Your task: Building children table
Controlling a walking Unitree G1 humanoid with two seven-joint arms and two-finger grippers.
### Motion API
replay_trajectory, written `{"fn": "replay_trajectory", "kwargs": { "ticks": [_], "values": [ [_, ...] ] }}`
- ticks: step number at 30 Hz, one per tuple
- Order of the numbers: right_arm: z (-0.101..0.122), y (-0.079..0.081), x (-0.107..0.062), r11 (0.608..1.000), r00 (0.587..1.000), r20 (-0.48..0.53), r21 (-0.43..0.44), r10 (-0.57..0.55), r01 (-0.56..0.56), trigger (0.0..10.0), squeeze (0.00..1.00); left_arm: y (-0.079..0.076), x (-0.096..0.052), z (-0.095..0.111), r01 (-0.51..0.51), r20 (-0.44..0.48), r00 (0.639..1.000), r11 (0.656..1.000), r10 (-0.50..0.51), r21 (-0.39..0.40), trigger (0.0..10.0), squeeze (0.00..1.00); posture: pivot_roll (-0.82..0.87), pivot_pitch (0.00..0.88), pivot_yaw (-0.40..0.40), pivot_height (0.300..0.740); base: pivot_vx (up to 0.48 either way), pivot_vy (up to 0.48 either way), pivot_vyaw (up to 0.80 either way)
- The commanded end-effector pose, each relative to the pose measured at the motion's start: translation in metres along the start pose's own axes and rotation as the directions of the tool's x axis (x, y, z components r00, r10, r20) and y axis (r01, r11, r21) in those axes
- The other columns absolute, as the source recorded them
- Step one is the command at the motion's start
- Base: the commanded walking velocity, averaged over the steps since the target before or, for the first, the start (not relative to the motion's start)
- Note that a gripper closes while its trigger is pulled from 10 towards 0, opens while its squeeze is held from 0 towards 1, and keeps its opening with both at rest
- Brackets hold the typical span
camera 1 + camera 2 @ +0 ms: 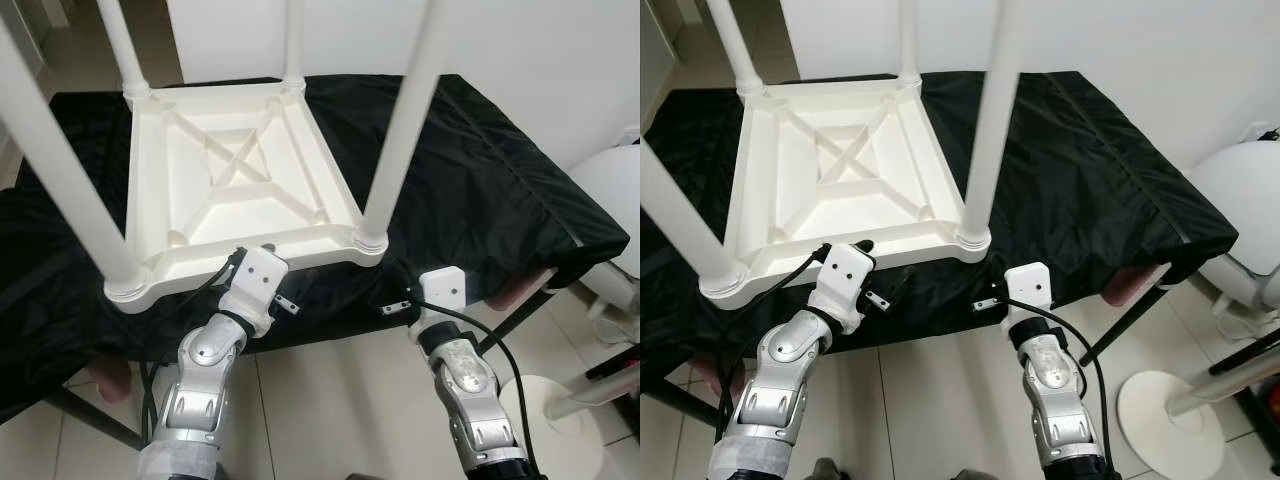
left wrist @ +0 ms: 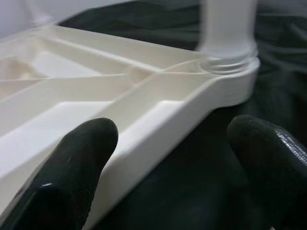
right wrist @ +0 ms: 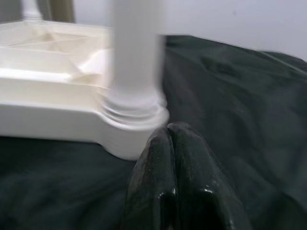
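a white children's table (image 1: 235,180) lies upside down on a desk (image 1: 480,190) draped in black cloth, taking up the upper left and middle of the head view. its ribbed underside faces up, and four white legs (image 1: 400,130) rise from the corners out past the top of the frame.

the left pincer (image 2: 170,158) sits at the near edge of the tabletop, lower left of centre in the head view. its two black fingers (image 2: 79,163) are spread apart, one over the white rim and the other over the black cloth, gripping nothing.

the right pincer (image 3: 176,158) is at the near right corner, lower centre of the head view. its fingers are pressed together, tips just beside the base of that corner's leg, nothing between them.

a white fan stand (image 1: 560,400) stands on the tiled floor (image 1: 340,400) at the lower right.
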State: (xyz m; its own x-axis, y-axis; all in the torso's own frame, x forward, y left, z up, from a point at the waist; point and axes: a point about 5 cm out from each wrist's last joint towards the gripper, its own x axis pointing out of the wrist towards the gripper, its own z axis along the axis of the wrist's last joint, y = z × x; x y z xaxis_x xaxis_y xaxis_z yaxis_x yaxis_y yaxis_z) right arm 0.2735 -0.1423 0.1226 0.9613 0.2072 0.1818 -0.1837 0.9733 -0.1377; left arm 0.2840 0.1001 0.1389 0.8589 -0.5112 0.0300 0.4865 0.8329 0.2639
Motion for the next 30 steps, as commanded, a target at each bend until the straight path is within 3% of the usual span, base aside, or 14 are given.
{"fn": "replay_trajectory", "kwargs": {
  "ticks": [1, 15, 30],
  "values": [
    [-0.0004, -0.0017, -0.0004, 1.0, 1.0, 0.0, 0.003, -0.004, 0.004, 10.0, 0.0, 0.0018, 0.0004, -0.0034, -0.196, -0.018, 0.981, 0.98, 0.196, -0.031, 10.0, 0.0, -0.06, 0.085, -0.031, 0.74, 0.0, -0.244, 0.0],
    [0.0, -0.0009, 0.0016, 0.999, 1.0, 0.001, -0.04, 0.005, -0.005, 10.0, 0.0, 0.0035, 0.0023, -0.0053, -0.209, -0.028, 0.978, 0.977, 0.208, -0.036, 10.0, 0.0, -0.06, 0.081, -0.03, 0.74, 0.0, -0.069, 0.0],
    [-0.0026, -0.003, 0.0058, 0.999, 1.0, -0.006, -0.047, 0.004, -0.004, 10.0, 0.0, 0.0006, 0.0012, -0.0128, -0.215, -0.008, 0.976, 0.975, 0.216, 0.057, 10.0, 0.0, -0.07, 0.096, -0.045, 0.74, 0.0, 0.0, 0.78]
  ]
}}
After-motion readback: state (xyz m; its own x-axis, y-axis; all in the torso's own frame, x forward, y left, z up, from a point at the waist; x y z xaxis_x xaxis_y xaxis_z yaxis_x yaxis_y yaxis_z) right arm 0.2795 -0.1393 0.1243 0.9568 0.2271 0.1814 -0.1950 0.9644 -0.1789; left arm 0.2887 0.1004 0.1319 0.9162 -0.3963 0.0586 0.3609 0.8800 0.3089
